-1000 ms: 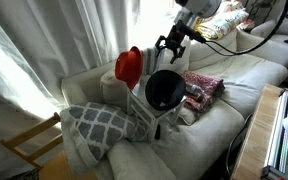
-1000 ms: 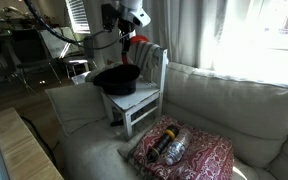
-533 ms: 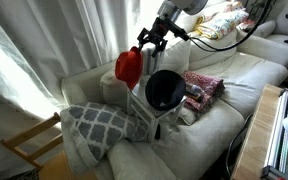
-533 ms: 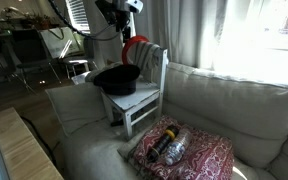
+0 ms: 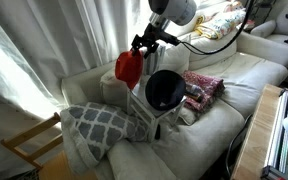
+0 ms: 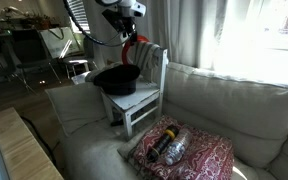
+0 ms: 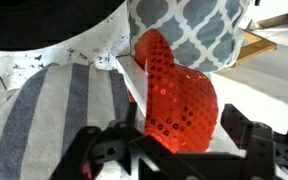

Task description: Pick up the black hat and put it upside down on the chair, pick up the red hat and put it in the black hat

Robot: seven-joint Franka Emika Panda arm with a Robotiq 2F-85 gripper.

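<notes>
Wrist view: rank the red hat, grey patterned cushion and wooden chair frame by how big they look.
1. red hat, though it is nearest the camera
2. grey patterned cushion, cropped by the top edge
3. wooden chair frame, only a sliver

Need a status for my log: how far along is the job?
Done: the black hat lies on the chair, hollow showing. In hand: the open gripper is at the red hat, not yet closed on it. Left: grip the red hat, lift it, set it in the black hat.

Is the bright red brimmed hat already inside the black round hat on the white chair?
No, the red hat is outside, beside the black hat, whose dark hollow is empty.
</notes>
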